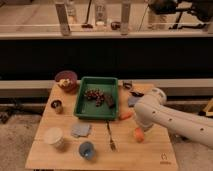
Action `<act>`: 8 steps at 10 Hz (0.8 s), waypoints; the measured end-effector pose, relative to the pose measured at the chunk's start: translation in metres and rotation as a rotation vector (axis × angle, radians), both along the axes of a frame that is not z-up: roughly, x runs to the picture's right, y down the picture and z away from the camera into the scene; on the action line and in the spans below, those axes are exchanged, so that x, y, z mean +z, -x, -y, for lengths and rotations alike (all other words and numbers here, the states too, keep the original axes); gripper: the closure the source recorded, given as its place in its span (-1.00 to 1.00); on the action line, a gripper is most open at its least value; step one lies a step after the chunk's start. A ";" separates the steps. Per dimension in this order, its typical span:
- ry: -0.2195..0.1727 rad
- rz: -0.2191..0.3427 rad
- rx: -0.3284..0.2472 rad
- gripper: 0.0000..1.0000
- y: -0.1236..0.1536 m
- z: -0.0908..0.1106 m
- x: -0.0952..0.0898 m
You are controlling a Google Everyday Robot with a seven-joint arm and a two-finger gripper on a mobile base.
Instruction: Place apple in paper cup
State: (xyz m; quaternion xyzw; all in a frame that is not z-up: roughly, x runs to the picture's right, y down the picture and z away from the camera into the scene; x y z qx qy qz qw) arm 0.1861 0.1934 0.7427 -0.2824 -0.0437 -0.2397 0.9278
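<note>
one small round orange-red apple [139, 134] lies smooth-skinned on the pale wooden surface [60, 160], just below the tip of my white arm [175, 120]. my fingers [142, 123] hang right over it, spread wide and holding nothing, set to close round it. the wide cream-white paper cup [54, 137] stands upright, well apart at front left, mouth up for the fruit.

Thick cream-white tubular arm [167, 116], small dark dots, rounded elbow; pincer hidden behind its tip.
</note>
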 end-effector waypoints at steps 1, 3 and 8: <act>0.001 0.006 -0.010 -0.60 0.002 0.000 0.001; 0.003 0.019 -0.045 -0.60 0.007 -0.001 0.002; 0.002 0.032 -0.116 -0.60 0.017 -0.001 0.003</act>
